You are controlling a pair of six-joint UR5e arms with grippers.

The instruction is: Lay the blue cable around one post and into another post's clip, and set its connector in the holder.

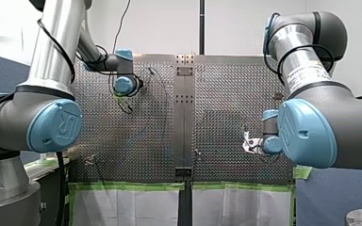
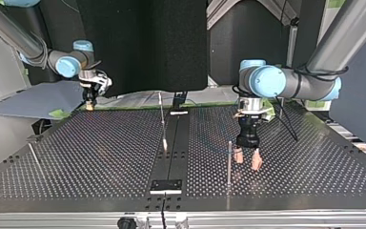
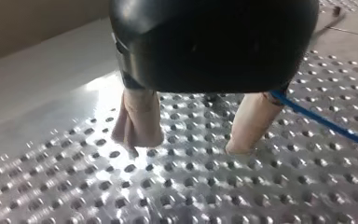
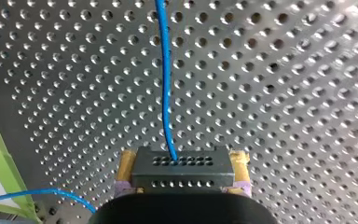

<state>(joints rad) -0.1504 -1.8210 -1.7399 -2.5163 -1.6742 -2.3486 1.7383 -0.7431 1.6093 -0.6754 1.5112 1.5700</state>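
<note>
Cable, thin and bright blue, is running in a nearly straight line across the perforated table and ending in the connector, a dark rectangular block showing two rows of small holes. My right gripper is pinching that connector between its yellow pads, near a strip of green tape at the table's edge. A second stretch of cable is curling past beside it. The connector is therefore not sitting in any holder, and I cannot tell which fixture is the holder.

Farther along, the cable is passing just beside one beige finger of my left gripper, outside the gap rather than in it. That gripper is standing spread wide with nothing between its fingers, its tips touching or nearly touching the table. In the top view it is hanging just beside a thin upright post. A leaning post is standing near the table's middle, and my right gripper is well apart at that view's far left.

The cable is too thin to trace in the wide views, so no wrap around a post and no seating in a clip is showing. Judging from this, the task seems to be at an early stage, with the routing around a post, the clip and the connector placement all appearing to be remaining
</note>
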